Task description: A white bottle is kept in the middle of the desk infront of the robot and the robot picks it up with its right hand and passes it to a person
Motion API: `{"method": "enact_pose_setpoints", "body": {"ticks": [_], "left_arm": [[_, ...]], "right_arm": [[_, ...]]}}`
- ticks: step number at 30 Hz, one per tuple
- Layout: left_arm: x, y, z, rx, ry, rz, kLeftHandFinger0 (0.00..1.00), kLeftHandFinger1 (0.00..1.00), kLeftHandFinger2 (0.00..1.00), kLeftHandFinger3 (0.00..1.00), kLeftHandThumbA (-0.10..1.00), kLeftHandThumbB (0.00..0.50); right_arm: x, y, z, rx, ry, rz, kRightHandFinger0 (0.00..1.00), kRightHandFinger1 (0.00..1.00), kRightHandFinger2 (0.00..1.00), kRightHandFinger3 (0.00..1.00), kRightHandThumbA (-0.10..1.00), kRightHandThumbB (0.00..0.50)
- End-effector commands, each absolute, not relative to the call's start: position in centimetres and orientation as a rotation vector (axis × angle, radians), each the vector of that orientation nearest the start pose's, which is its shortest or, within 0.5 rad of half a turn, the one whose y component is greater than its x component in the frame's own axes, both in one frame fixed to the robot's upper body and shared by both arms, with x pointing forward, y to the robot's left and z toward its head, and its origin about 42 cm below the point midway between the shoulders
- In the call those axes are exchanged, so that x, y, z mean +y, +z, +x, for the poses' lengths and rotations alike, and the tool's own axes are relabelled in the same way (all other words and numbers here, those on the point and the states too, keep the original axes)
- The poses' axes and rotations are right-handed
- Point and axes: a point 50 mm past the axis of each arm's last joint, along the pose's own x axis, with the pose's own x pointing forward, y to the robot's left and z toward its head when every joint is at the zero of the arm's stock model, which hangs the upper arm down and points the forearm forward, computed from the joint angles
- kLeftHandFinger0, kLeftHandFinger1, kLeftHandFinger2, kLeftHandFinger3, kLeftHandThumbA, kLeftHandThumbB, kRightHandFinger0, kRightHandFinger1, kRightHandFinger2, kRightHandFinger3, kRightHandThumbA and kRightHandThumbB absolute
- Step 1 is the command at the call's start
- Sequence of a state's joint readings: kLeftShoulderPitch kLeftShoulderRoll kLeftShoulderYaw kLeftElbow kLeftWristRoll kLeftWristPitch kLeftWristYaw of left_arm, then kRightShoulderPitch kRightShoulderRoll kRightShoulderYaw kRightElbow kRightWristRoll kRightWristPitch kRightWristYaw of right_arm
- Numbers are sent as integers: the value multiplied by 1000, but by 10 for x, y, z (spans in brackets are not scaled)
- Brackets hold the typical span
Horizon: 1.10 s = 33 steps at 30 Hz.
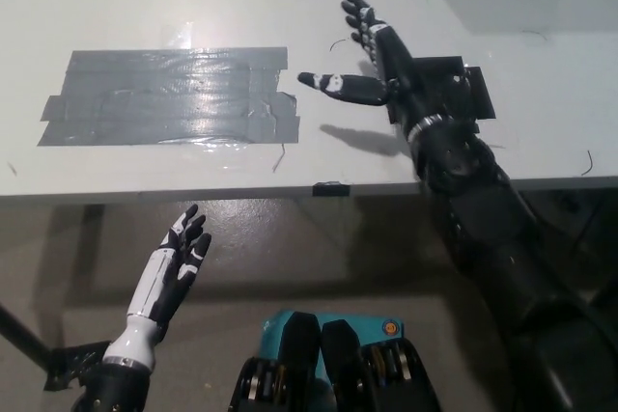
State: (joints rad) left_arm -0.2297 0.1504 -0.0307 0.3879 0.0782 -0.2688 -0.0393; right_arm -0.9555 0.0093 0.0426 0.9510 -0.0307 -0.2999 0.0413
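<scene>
Bottle nowhere in view: not on the counter [145,7], not in either hand, so presumably handed over, though no person shows either. Right hand [372,55] raised above the counter's far middle, empty, fingers spread wide and pointing away from the robot, thumb stretched toward the grey tape patch [169,94]. Black mat [454,89] lying just beside and partly under the forearm. Left hand [174,272] resting low, below the counter's near edge, fingers apart, holding nothing. No direction from hand to bottle to be given, nor any long axis to read. Judged from the empty, outstretched right hand: pass likely complete, with only a pull-back of that arm left to do. Small black clip [329,187] sitting on the near edge.
</scene>
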Motion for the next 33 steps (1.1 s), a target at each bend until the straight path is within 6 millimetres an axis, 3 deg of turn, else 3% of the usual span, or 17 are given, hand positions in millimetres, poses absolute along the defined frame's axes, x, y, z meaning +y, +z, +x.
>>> {"method": "enact_pose_setpoints", "body": {"ticks": [1, 2, 5, 8, 9, 12, 16, 17, 19, 23, 25, 29, 32, 33], "left_arm": [[246, 97, 362, -164, -137, 256, 1000, 1000, 1000, 1000, 878, 33], [245, 96, 362, -163, -138, 255, 1000, 1000, 1000, 1000, 878, 33], [250, 98, 362, -162, -129, 262, 1000, 1000, 1000, 1000, 890, 39], [253, 97, 362, -156, -125, 262, 1000, 1000, 1000, 1000, 894, 32], [253, 96, 361, -153, -123, 260, 1000, 1000, 1000, 1000, 892, 15], [252, 90, 356, -140, -122, 254, 1000, 1000, 1000, 1000, 892, 53], [252, 83, 352, -121, -118, 238, 1000, 1000, 1000, 1000, 866, 48], [253, 80, 349, -110, -113, 244, 1000, 1000, 1000, 1000, 867, 38], [253, 77, 346, -99, -109, 241, 1000, 1000, 1000, 1000, 868, 50], [253, 72, 343, -92, -105, 231, 1000, 1000, 1000, 1000, 847, 36], [253, 69, 341, -89, -106, 234, 1000, 1000, 1000, 1000, 836, 36], [251, 68, 339, -85, -113, 239, 1000, 1000, 1000, 1000, 831, 43], [251, 70, 341, -85, -114, 240, 1000, 1000, 1000, 1000, 840, 55], [251, 72, 343, -87, -113, 246, 1000, 1000, 1000, 1000, 847, 49]], "right_arm": [[-125, 312, 472, -655, 287, -94, 1000, 1000, 1000, 1000, 999, 434], [-127, 312, 467, -664, 286, -94, 1000, 1000, 1000, 1000, 999, 434], [-148, 306, 418, -757, 274, -113, 1000, 1000, 1000, 1000, 1000, 443], [-163, 297, 391, -782, 269, -130, 1000, 1000, 1000, 1000, 1000, 462], [-168, 294, 382, -784, 267, -137, 1000, 1000, 1000, 1000, 1000, 436], [-189, 274, 357, -758, 262, -145, 1000, 1000, 1000, 1000, 1000, 348], [-209, 248, 337, -707, 249, -138, 1000, 1000, 1000, 1000, 1000, 332], [-213, 233, 331, -671, 239, -119, 1000, 1000, 1000, 1000, 1000, 330], [-214, 223, 327, -637, 234, -95, 1000, 1000, 1000, 1000, 1000, 337], [-213, 193, 320, -534, 213, -69, 1000, 1000, 1000, 1000, 1000, 244], [-211, 180, 320, -495, 210, -53, 1000, 1000, 1000, 1000, 1000, 231], [-208, 140, 325, -375, 180, -53, 1000, 1000, 1000, 1000, 1000, 364], [-207, 114, 331, -279, 164, -55, 1000, 1000, 1000, 1000, 1000, 377], [-207, 103, 337, -257, 160, -55, 1000, 1000, 1000, 1000, 1000, 349]]}}
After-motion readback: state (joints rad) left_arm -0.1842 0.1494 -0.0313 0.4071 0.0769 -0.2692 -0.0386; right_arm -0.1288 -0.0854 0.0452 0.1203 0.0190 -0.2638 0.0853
